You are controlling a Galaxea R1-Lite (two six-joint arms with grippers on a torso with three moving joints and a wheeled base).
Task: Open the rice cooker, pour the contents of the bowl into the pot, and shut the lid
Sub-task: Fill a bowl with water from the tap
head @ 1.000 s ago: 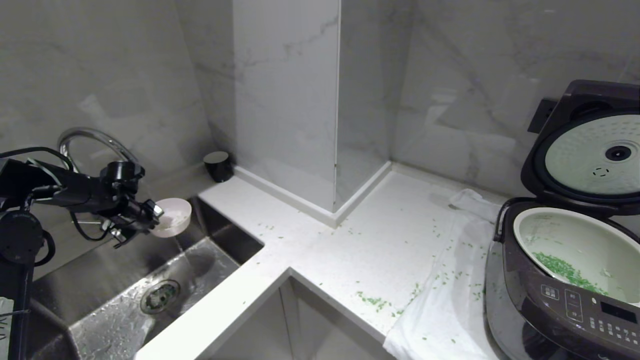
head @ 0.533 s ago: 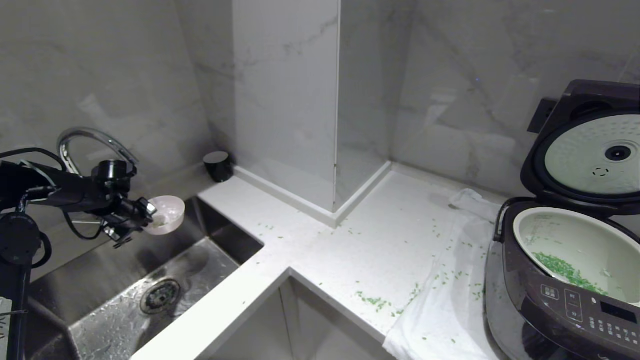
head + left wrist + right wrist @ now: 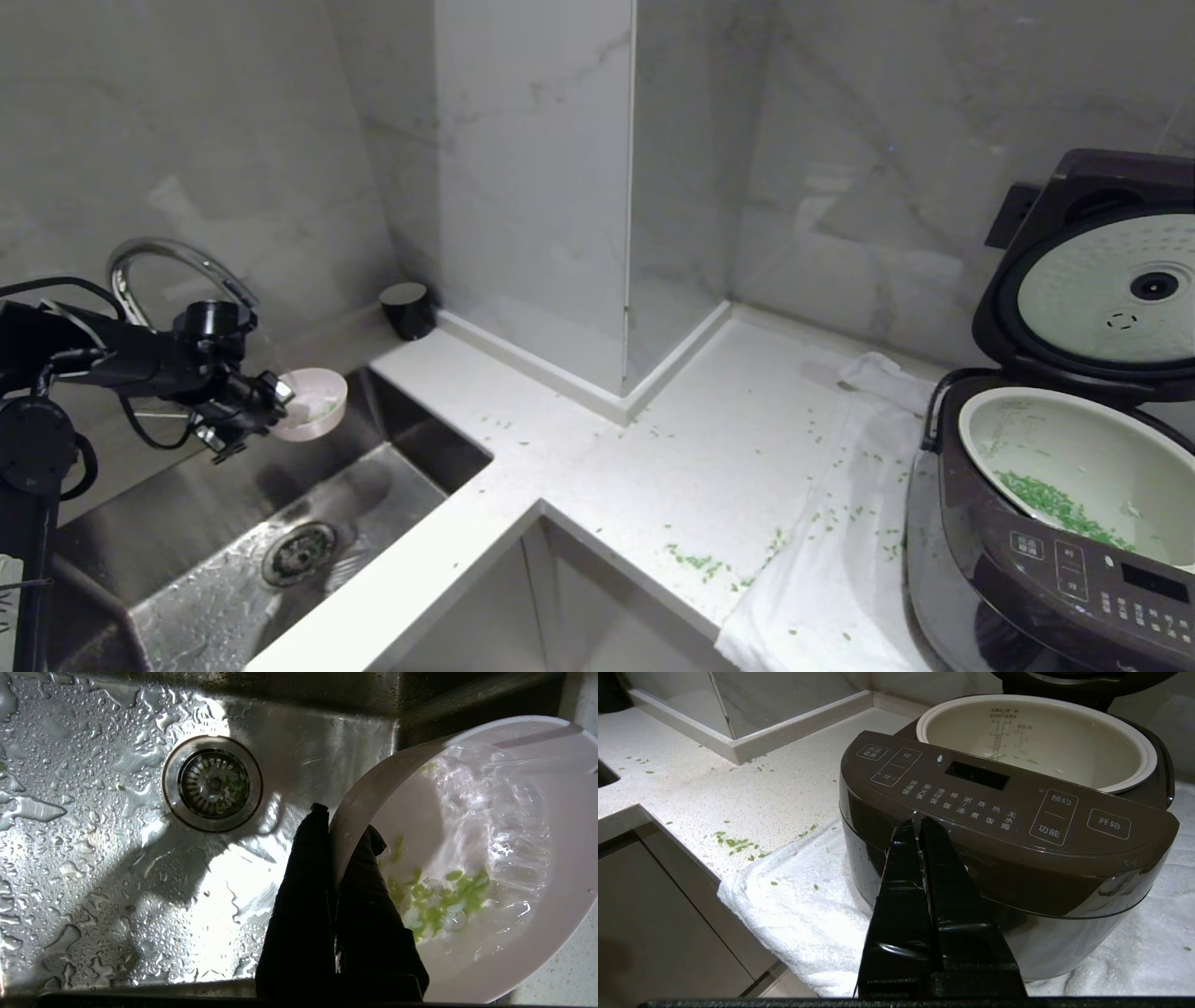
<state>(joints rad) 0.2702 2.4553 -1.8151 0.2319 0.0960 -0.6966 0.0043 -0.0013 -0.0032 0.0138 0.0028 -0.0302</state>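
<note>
1. The left gripper point(image 3: 334, 830) was clenched on the rim of the pale pink bowl point(image 3: 313, 404), one finger outside the wall and one inside, holding it in the air over the steel sink point(image 3: 187, 551), just below the curved faucet point(image 3: 163, 257).
2. In the left wrist view the bowl point(image 3: 467, 868) held water and a small cluster of green scallion bits point(image 3: 434, 896); more bits sat in the sink drain point(image 3: 212, 784).
3. The rice cooker point(image 3: 1055, 560) stood well apart, at the right end of the counter on a white towel point(image 3: 831, 597), its lid point(image 3: 1102, 280) raised and the cream inner pot point(image 3: 1074, 457) exposed with a heap of green bits in it.
4. The right gripper point(image 3: 915, 826) rested pinched shut, empty, just before the cooker's front panel point(image 3: 999, 802).
5. Risks, as a judgement: the thin rim grip could slip under the water's weight, dropping the bowl into the sink.
6. Any tilt on the long carry to the pot would likely slosh water and bits onto the counter point(image 3: 607, 485), which was scattered with green pieces.
7. The lid was not yet closed.
</note>
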